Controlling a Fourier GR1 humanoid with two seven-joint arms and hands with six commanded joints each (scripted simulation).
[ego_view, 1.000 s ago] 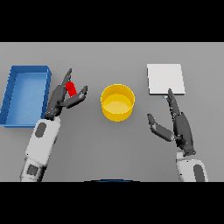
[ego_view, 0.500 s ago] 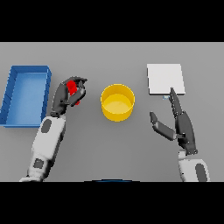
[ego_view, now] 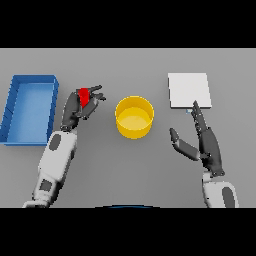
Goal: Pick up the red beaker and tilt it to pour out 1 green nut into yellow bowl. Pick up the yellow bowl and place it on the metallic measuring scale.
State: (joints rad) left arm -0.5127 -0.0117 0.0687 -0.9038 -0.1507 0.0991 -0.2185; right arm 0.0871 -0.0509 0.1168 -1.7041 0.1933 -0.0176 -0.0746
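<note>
The right hand [ego_view: 205, 142] lies nearest, fingers straight and spread with the thumb held apart, holding nothing. Just beyond its fingertips sits the metallic measuring scale [ego_view: 188, 90] (a flat pale square). The yellow bowl [ego_view: 134, 116] stands on the grey table [ego_view: 130, 170] to that hand's left, between the two hands. The left hand [ego_view: 79, 108] has its fingers curled round the red beaker [ego_view: 84, 96], which shows only partly between them, to the bowl's left. A blue tray [ego_view: 30, 107] lies just left of that hand.
</note>
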